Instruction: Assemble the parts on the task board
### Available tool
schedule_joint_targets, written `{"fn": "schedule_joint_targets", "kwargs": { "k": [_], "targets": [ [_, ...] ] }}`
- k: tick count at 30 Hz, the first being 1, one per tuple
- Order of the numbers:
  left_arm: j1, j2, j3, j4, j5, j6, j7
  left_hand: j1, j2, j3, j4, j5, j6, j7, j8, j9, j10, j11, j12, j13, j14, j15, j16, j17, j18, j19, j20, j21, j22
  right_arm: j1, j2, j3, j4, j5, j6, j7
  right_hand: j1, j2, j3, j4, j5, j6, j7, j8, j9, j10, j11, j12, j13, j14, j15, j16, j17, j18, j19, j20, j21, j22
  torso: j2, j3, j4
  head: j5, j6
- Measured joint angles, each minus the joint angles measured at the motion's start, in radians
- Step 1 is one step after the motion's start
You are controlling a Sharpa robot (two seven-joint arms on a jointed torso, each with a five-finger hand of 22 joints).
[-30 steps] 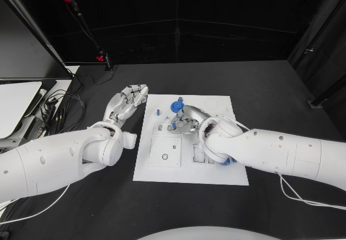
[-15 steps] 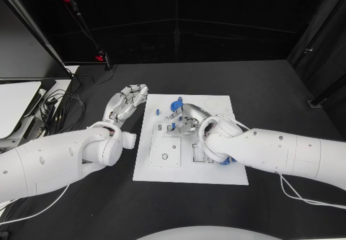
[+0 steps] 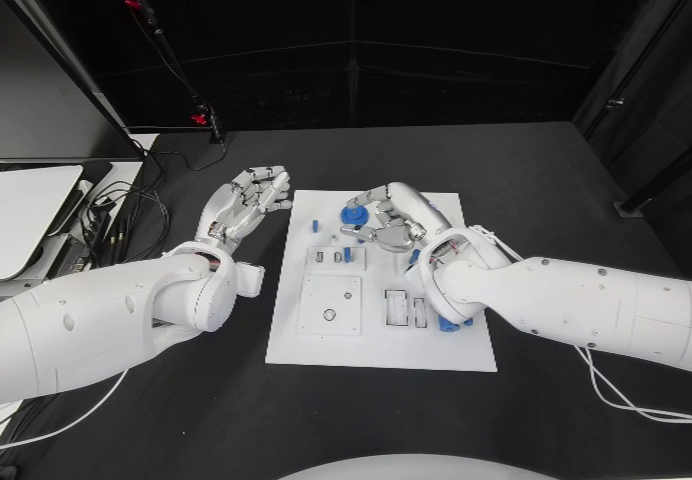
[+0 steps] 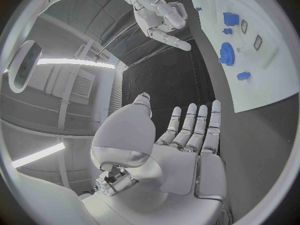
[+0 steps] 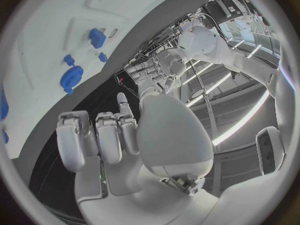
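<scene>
- Table (image 3: 173, 400): black surface bearing the whole arrangement; both white arms reach in over it from the left and right sides.
- Task board (image 3: 382, 345): white rectangular plate at the table's middle, its long axis running from the robot's near side to the far side. The right arm lies over its right part; the left arm lies beside its left edge, off the plate.
- Right hand (image 3: 392, 215): poised over the far end of the task board, fingers curled inward. The right wrist view shows nothing enclosed between palm and fingers, so the hand is judged closed on nothing.
- Left hand (image 3: 245, 202): over bare table just beside the board's far left corner, palm flat, fingers extended and apart, holding nothing.
- Blue gear (image 3: 353, 214): round toothed part at the far end of the board, just to the left of the right hand's curled fingers (image 3: 378, 203). Whether a fingertip touches it cannot be told.
- Small blue parts: one (image 3: 316, 226) near the board's far left edge, one (image 3: 348, 255) nearer the middle, others (image 3: 449, 324) at the right edge beneath the right forearm.
- Governing relation: the gear lies between the two hands, nearer the right. Being round, it offers no long axis to align with. A grasp by the right hand would, in judgement, require the fingers to part first.
</scene>
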Motion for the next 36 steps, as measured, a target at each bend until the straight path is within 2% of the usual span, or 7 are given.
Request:
{"fn": "schedule_joint_targets", "kwargs": {
  "k": [7,14,16,19,21,25,36],
  "targets": [
    [0.055,-0.037,-0.006,0.031,-0.071,-0.007,-0.002,-0.003,-0.011,-0.059,0.001,0.000,-0.033,-0.002,0.030,0.001,0.284,-0.054,0.129,0.057,0.308,-0.075,0.114,0.054,0.080,0.201,-0.009,0.119,0.038,0.037,-0.129,0.001,0.095,0.213,-0.014,0.184,-0.055,0.055,-0.049,0.003,0.073,-0.003,-0.009,-0.004,-0.001,-0.002,0.002,0.000,0.000,-0.003,0.003,0.000,0.000,0.004,0.000,0.000,-0.071,0.000,-0.004,0.0019,-0.0018,0.009,-0.005],
    [0.113,-0.059,-0.006,0.056,-0.277,-0.015,-0.124,-0.028,-0.047,-0.079,0.001,-0.008,0.094,0.006,0.036,0.001,0.652,-0.137,0.293,0.187,0.685,-0.183,0.240,0.166,0.086,0.460,-0.099,0.313,0.128,0.052,-0.245,0.001,0.146,0.551,0.068,0.330,-0.123,0.122,-0.130,0.004,0.118,-0.047,-0.014,-0.004,-0.001,-0.001,0.001,0.000,0.000,-0.001,0.001,-0.023,0.000,0.101,-0.232,-0.002,-0.384,0.000,-0.008,0.0040,-0.0042,0.012,-0.007],
    [0.125,-0.059,-0.006,0.060,-0.343,-0.010,-0.182,-0.033,-0.059,-0.079,0.001,-0.008,0.134,0.009,0.020,0.000,0.816,-0.157,0.442,0.466,0.795,-0.210,0.304,0.257,0.085,0.520,-0.129,0.381,0.168,0.053,-0.264,0.000,0.149,0.630,0.095,0.357,-0.186,0.153,-0.164,0.009,0.125,-0.080,-0.011,0.006,-0.001,0.001,-0.001,-0.024,0.000,-0.004,-0.001,-0.087,0.000,0.128,-0.343,-0.001,-0.532,-0.060,-0.010,0.0053,-0.0052,0.012,-0.007],
    [0.142,-0.055,-0.006,0.063,-0.447,0.009,-0.286,-0.045,-0.071,-0.069,-0.005,-0.010,0.193,0.014,-0.018,-0.001,1.059,-0.177,0.695,1.046,1.051,-0.233,0.507,0.744,0.074,0.631,-0.160,0.584,0.360,0.055,-0.286,0.000,0.148,0.741,0.138,0.392,-0.261,0.196,-0.211,0.009,0.127,-0.140,-0.003,0.027,-0.001,-0.067,0.002,-0.120,0.000,-0.114,0.001,-0.207,0.000,0.164,-0.494,0.004,-0.755,-0.184,-0.013,0.0074,-0.0085,0.013,-0.010],
    [0.151,-0.049,-0.006,0.062,-0.502,0.028,-0.347,-0.053,-0.078,-0.058,-0.007,-0.013,0.233,0.017,-0.050,-0.001,1.105,-0.178,0.798,1.210,1.181,-0.237,0.612,1.060,0.035,0.734,-0.168,0.783,0.586,0.055,-0.294,0.000,0.144,0.793,0.158,0.408,-0.279,0.210,-0.231,0.010,0.127,-0.166,0.001,0.043,0.000,-0.127,0.005,-0.165,0.000,-0.168,0.007,-0.258,-0.014,0.164,-0.516,0.006,-0.806,-0.213,-0.015,0.0091,-0.0125,0.013,-0.011],
    [0.168,-0.033,-0.006,0.053,-0.605,0.087,-0.468,-0.064,-0.089,-0.045,0.000,-0.013,0.287,0.022,-0.104,0.001,1.112,-0.171,0.842,1.243,1.258,-0.225,0.706,1.237,-0.024,0.901,-0.160,1.048,0.900,0.055,-0.305,0.000,0.138,0.872,0.194,0.432,-0.294,0.225,-0.258,0.010,0.124,-0.197,0.004,0.082,0.007,-0.188,0.013,-0.207,0.000,-0.220,0.016,-0.298,-0.060,0.164,-0.526,0.015,-0.854,-0.241,-0.018,0.0109,-0.0183,0.012,-0.012],
    [0.185,0.021,-0.006,0.001,-0.753,0.287,-0.706,-0.096,-0.087,-0.027,0.004,-0.013,0.441,0.021,-0.118,0.030,1.113,-0.162,0.842,1.243,1.259,-0.213,0.712,1.242,-0.086,1.029,-0.140,1.231,0.935,0.055,-0.307,-0.001,0.119,0.950,0.250,0.456,-0.291,0.252,-0.302,0.010,0.118,-0.260,-0.005,0.176,0.017,-0.261,0.032,-0.236,0.000,-0.291,0.033,-0.323,-0.137,0.164,-0.558,0.029,-0.883,-0.271,-0.018,0.0136,-0.0204,0.034,-0.007]
  ]
}}
